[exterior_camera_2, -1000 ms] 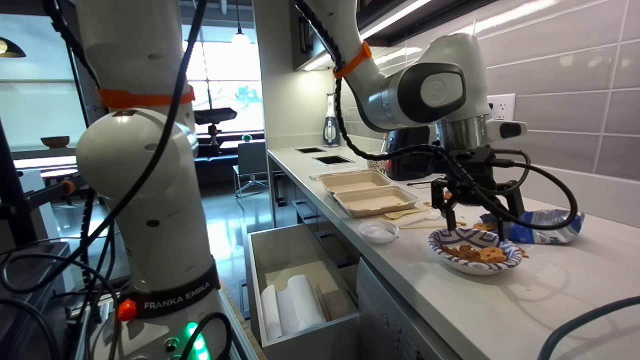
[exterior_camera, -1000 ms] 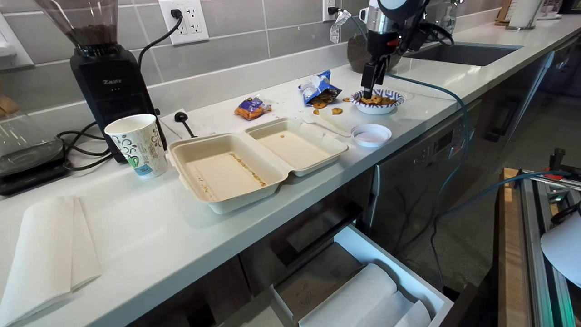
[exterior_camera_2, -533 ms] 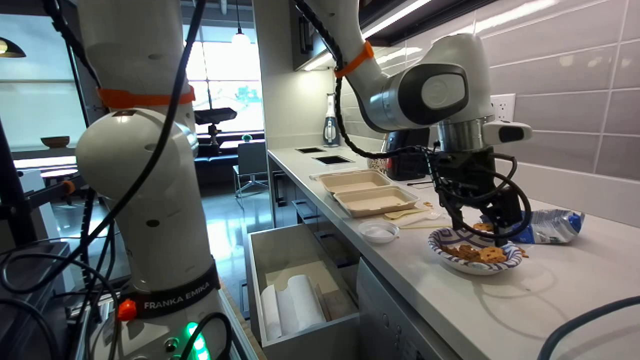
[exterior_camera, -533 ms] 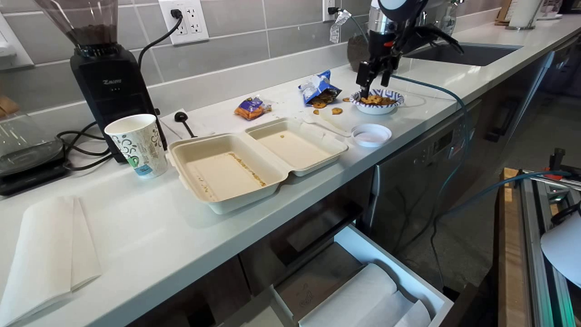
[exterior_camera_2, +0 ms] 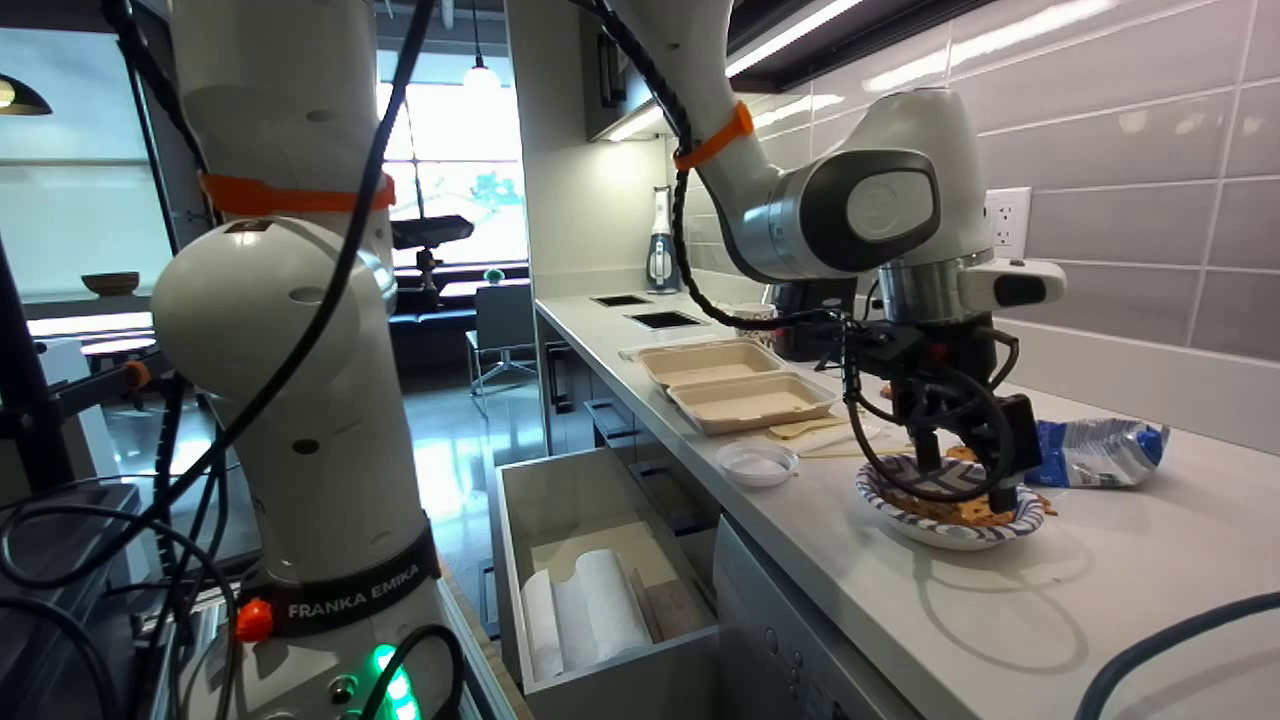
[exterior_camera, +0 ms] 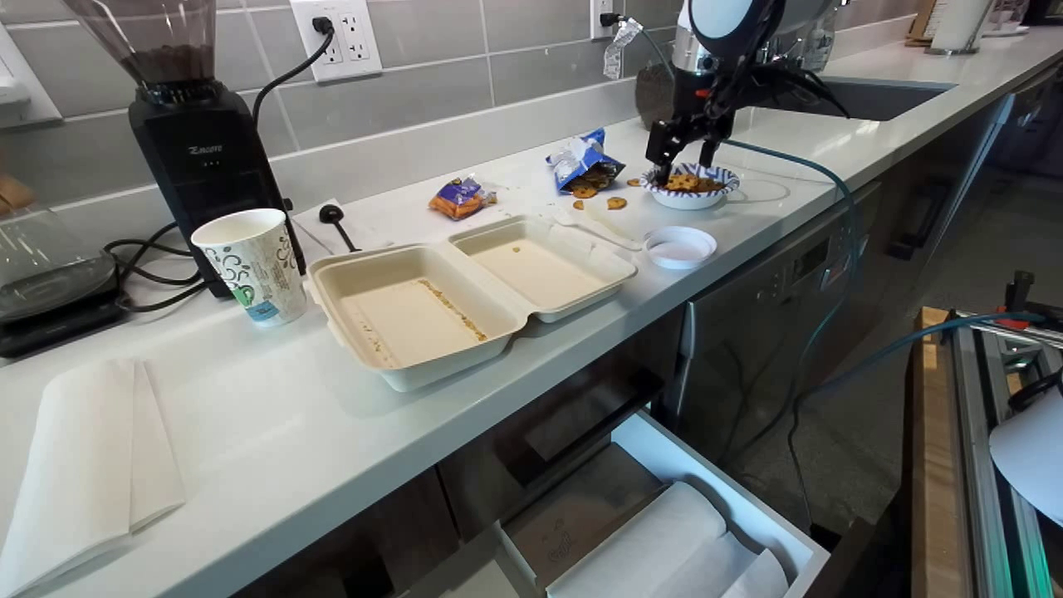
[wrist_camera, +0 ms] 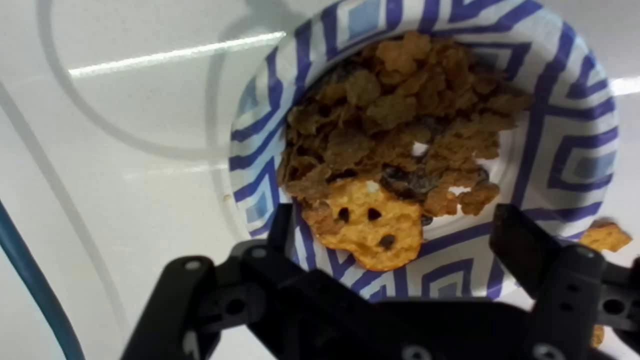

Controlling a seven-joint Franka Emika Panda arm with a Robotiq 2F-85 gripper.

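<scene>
Patterned paper bowl (wrist_camera: 575, 125), set in from counter (exterior_camera_2: 1150, 570) edge: cereal flakes (wrist_camera: 395, 105), one pretzel crisp (wrist_camera: 360, 230). Gripper (wrist_camera: 393, 222): jaws parted wide, spanning crisp, room to spare; rim contact unclear. Clamshell box (exterior_camera: 494, 286): crumbs (exterior_camera: 451, 309) inside.

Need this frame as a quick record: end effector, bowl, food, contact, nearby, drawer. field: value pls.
End effector: open, pointing down over the bowl, nothing gripped
Bowl: blue-and-white patterned, upright on the counter
Food: brown flakes and a holed cracker, in the bowl
Contact: can't tell whether food or rim is touched
Nearby: blue snack bag, small white dish, open takeout container
Drawer: pulled out, white paper inside
</scene>
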